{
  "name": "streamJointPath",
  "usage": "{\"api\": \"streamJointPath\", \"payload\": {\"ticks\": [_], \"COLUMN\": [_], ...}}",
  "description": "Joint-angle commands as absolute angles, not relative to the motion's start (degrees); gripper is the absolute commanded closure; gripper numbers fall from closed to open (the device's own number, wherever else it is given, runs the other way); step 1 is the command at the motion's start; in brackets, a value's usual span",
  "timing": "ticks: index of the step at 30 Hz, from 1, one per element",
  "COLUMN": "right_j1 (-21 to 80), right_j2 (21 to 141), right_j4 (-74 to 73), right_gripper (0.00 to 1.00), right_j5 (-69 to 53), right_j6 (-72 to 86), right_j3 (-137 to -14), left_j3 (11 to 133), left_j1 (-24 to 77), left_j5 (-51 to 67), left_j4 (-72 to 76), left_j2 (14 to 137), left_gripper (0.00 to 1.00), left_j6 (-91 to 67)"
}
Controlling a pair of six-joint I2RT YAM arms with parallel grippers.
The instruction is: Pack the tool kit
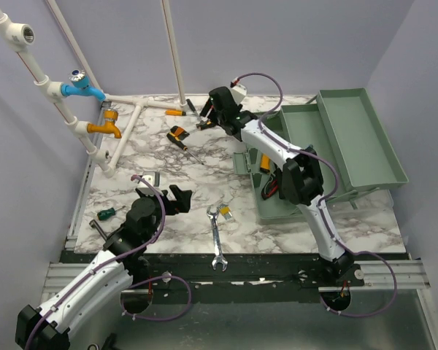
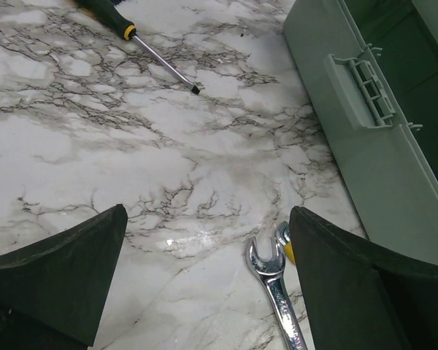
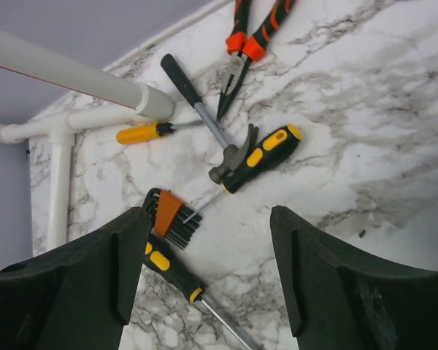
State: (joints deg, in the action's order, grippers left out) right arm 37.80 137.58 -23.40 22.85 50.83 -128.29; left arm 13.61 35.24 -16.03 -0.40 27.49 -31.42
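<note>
The grey-green toolbox (image 1: pixel 304 138) stands open at the right, its lid (image 1: pixel 361 138) thrown back; some orange and black tools lie inside it. My right gripper (image 1: pixel 206 117) is open and empty at the far middle. In the right wrist view it (image 3: pixel 208 277) hovers over orange-handled pliers (image 3: pixel 252 44), a small hammer (image 3: pixel 204 120), a black-yellow screwdriver (image 3: pixel 266 157), a hex key set (image 3: pixel 168 215) and another screwdriver (image 3: pixel 171 270). My left gripper (image 1: pixel 181 198) is open and empty. In the left wrist view it (image 2: pixel 204 277) hangs above bare marble, with a chrome wrench (image 2: pixel 274 284) by its right finger.
White pipes with blue and orange taps (image 1: pixel 95 109) run along the far left. A yellow-handled screwdriver (image 3: pixel 142 133) lies by the pipe. A green screwdriver (image 1: pixel 106 213) lies at the near left. A black-yellow screwdriver (image 2: pixel 142 44) and the toolbox wall (image 2: pixel 372 138) show in the left wrist view.
</note>
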Motion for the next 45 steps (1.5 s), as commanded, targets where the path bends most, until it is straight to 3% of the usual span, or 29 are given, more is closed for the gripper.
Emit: {"api": "streamJointPath", "payload": {"ticks": [1,4,10,14,23,28,32,40,45], "right_j1": [37.40,36.92,34.62,33.22,32.40,32.76,33.20,35.41,36.60], "right_j2": [142.24,146.26,152.60,156.88,155.86,157.27,154.80,145.22,137.76], "right_j4": [-2.62,2.17,8.32,5.31,-9.34,-23.98,-29.62,-21.81,-12.33], "right_gripper": [0.31,0.47,0.69,0.99,0.99,0.99,0.99,0.99,0.99], "right_j5": [19.86,19.37,17.19,18.02,15.75,16.38,19.08,23.97,13.20], "right_j6": [42.28,43.69,51.89,59.34,78.28,80.47,81.20,63.64,41.03], "right_j3": [-126.24,-129.37,-132.69,-136.20,-130.87,-136.79,-134.77,-127.78,-127.33], "left_j3": [12.92,12.92,12.96,12.93,13.10,13.18,13.31,13.36,14.32], "left_j1": [35.16,35.16,35.16,35.15,35.15,35.16,35.16,35.16,35.16], "left_j5": [-17.24,-17.18,-17.32,-17.36,-17.84,-17.86,-17.84,-17.84,-16.87], "left_j4": [-0.88,-0.82,-0.72,-0.62,-0.71,-0.82,-0.92,-0.82,-0.65], "left_j2": [26.67,26.94,27.23,27.17,27.46,27.67,27.74,28.02,29.29], "left_gripper": [0.06,0.06,0.06,0.06,0.06,0.06,0.06,0.06,0.05], "left_j6": [-31.90,-31.90,-31.90,-31.82,-31.81,-31.82,-31.81,-31.73,-31.37]}}
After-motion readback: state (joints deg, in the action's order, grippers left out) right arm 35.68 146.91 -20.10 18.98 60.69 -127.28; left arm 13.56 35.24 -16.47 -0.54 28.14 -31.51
